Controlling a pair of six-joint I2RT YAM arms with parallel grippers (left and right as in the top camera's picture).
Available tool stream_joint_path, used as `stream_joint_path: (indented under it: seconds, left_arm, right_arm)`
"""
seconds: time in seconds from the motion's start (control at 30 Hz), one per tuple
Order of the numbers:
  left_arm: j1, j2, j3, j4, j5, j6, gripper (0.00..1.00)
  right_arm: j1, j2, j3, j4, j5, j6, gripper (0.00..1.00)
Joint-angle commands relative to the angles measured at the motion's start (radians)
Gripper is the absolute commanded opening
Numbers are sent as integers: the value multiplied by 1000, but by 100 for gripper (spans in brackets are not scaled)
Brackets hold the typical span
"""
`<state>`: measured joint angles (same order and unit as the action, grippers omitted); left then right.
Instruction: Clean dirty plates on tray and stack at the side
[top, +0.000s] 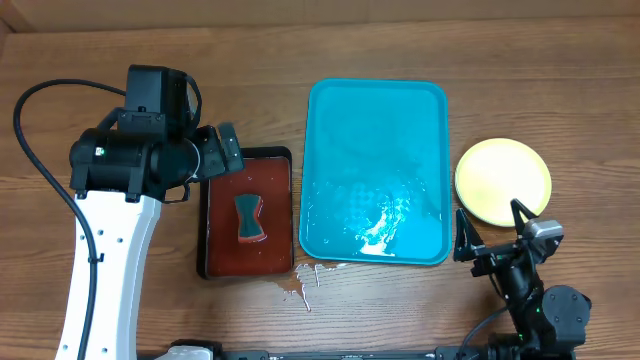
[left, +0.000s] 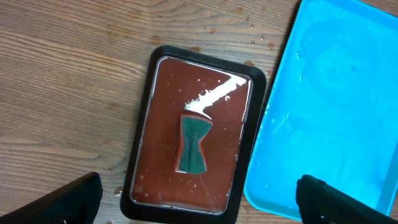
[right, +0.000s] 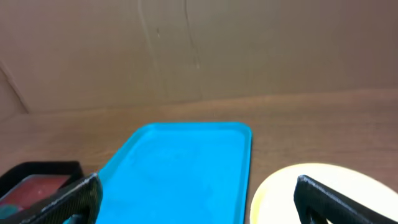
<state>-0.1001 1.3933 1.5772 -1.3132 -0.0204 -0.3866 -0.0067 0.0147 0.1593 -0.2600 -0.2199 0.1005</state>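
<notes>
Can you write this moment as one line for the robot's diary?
left gripper: open, above black tray | right gripper: open, beside yellow plate | sponge: in black tray | blue tray: wet, no plates on it

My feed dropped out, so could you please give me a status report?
Left gripper and right gripper open, empty. Tray wet, no plates on it; yellow plate beside it, right side. Sponge in black tray; nothing blocking.
</notes>
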Motion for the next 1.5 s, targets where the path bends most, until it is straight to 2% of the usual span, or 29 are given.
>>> stream_joint_path:
  seconds: [0.0, 0.1, 0.17, 1.07, 1.17, 1.23, 1.33, 1.47]
  left_arm:
    - [2, -6, 8, 2, -13, 5, 100]
    - [2, -6, 8, 2, -13, 5, 100]
    - [2, -6, 8, 2, -13, 5, 100]
    - [-1, -7, 8, 2, -13, 5, 100]
    - [-14, -52, 2, -13, -13, 5, 100]
    - [-18, -111, -11, -11, -76, 24, 100]
    - [-18, -244, -87, 109, -103, 39, 100]
    - [-11, -443, -285, 356, -81, 129, 100]
  right_arm:
    - [-5, -12, -82, 135, 10, 0, 100]
    - [-5, -12, -156, 247, 12, -1, 100]
    - [-4, -12, -151, 199, 21, 0, 100]
    - [-4, -12, -151, 199, 21, 0, 100]
    - [-4, -12, -151, 199, 21, 0, 100]
    - [-4, -12, -151, 199, 21, 0, 100]
    - [-4, -12, -151, 199, 21, 0, 100]
    - [-4, -12, -151, 199, 21, 0, 100]
